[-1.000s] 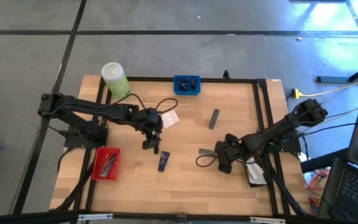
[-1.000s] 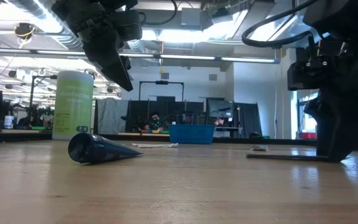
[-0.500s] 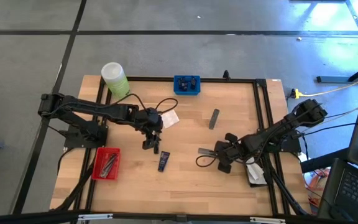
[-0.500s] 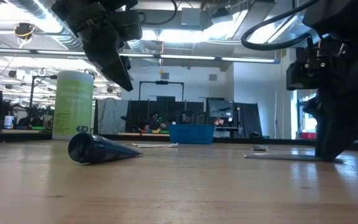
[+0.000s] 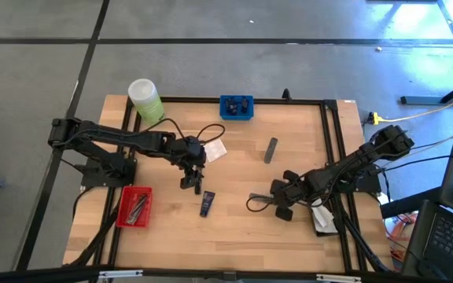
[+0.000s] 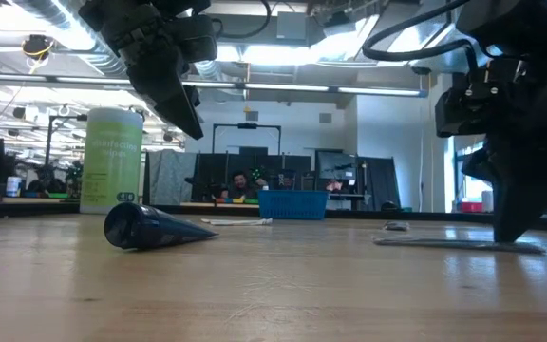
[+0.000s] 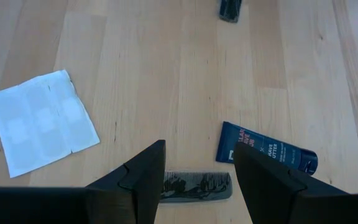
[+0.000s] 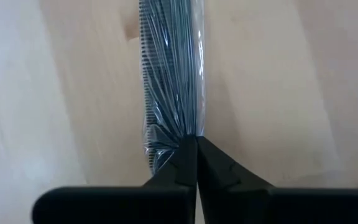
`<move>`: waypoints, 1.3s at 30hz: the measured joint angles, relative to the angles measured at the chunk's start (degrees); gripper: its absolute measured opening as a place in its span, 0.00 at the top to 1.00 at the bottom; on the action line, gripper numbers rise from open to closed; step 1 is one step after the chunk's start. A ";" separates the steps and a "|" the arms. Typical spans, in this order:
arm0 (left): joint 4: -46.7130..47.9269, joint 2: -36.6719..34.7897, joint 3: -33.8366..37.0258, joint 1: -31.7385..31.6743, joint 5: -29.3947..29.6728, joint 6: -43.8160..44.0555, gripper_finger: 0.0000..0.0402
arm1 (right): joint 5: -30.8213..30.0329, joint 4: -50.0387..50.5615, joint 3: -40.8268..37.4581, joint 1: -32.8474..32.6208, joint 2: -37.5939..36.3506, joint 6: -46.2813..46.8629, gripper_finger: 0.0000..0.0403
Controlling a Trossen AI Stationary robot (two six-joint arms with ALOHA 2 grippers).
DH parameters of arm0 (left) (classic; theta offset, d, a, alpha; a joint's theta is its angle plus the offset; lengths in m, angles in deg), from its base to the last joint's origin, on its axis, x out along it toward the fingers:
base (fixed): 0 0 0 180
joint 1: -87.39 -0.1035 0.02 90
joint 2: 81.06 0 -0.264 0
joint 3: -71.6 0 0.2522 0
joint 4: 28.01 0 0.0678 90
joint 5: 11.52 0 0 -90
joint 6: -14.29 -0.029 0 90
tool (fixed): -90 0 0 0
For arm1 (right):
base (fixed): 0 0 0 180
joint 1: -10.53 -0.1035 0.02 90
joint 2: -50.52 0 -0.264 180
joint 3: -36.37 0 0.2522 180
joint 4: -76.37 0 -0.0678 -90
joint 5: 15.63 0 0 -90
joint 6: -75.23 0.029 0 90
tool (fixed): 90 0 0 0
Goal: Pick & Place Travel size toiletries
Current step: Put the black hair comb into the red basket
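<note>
A clear packet with a dark comb inside [image 8: 169, 81] lies on the table right of the middle [image 5: 256, 196]. My right gripper [image 8: 196, 146] is shut on its end. My left gripper [image 7: 197, 149] hangs open above the table left of the middle [image 5: 189, 181], touching nothing. Below it lie a small dark comb [image 7: 197, 185], a dark navy tube [image 7: 266, 155] and a flat white sachet [image 7: 42, 121]. A slim grey tube [image 5: 270, 149] lies farther back. My right gripper pinches the clear packet's end nearest the gripper [image 8: 166, 134] between its two fingertips, where the wrap puckers. The fingers come slanting down from the table's right side and lie along the packet. The packet [image 6: 444, 243] lies flat on the table.
A big light-green bottle [image 5: 145, 98] stands at the far left corner. A blue tray [image 5: 236, 107] sits at the far edge, a red tray [image 5: 134, 206] with items at the near left, and a black tray [image 5: 321, 218] at the near right under my right arm.
My right gripper has shut from half open onto the end of the clear packet, which stays on the table. My left arm has kept still.
</note>
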 joint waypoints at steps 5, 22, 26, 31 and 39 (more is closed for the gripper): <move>-0.04 -0.01 0.00 0.00 0.00 0.00 0.54 | 1.04 1.05 1.33 -0.03 -0.15 -1.24 1.00; -0.20 -0.01 0.00 0.00 0.00 0.00 0.54 | 0.03 0.97 2.09 -0.05 -0.57 -2.79 1.00; -0.26 0.02 0.00 0.00 0.00 0.00 0.54 | -1.06 0.82 2.13 -0.05 -0.65 -2.71 1.00; -1.99 0.00 0.02 -0.01 0.00 0.00 0.54 | -1.24 0.79 2.18 -0.05 -0.67 -2.70 0.99; -3.20 0.01 0.02 0.00 -0.33 3.03 0.54 | -0.51 0.60 2.22 -0.05 -0.74 -2.69 1.00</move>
